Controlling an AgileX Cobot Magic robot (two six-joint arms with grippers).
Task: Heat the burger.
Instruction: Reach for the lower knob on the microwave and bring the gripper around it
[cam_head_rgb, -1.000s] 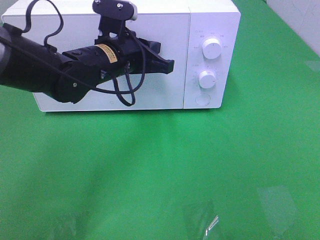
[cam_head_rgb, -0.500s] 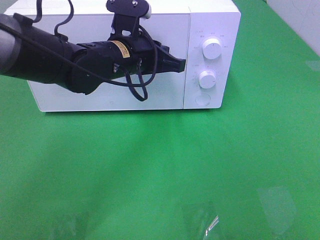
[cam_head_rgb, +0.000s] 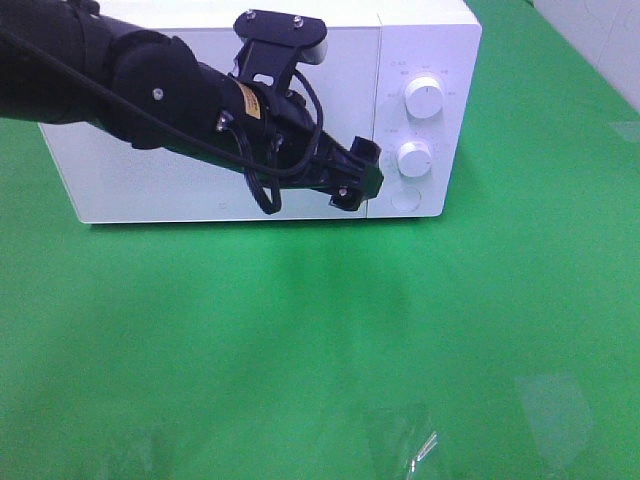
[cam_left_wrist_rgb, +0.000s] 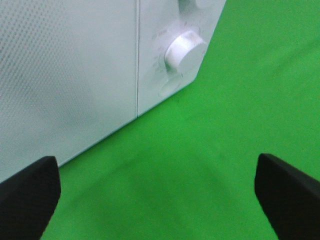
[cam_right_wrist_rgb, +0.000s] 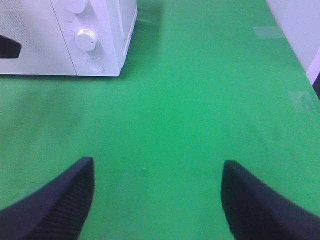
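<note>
Green cloth (cam_head_rgb: 300, 350) covers the whole table. Closest to us, the right gripper (cam_right_wrist_rgb: 156, 167) hangs over the cloth. Its two fingers are apart, with nothing between them, and it touches nothing.

Farther on, the left arm reaches across the front of the white microwave (cam_head_rgb: 430, 40). The left gripper (cam_left_wrist_rgb: 156, 162) points toward the lower knob (cam_head_rgb: 414, 158) and is near it. I think the job right now is to turn that knob and start the heat. To do it well, the gripper should face the knob straight on. Then it should put one finger on each side, squeeze softly and twist slowly so it does not slip off.

The left gripper has its fingers spread wide. Only green cloth shows between them, so it holds nothing. It does not touch the knob yet.

Behind it, the microwave door (cam_head_rgb: 130, 190) is shut. The burger is not in any picture. It may be inside, but I cannot tell.
</note>
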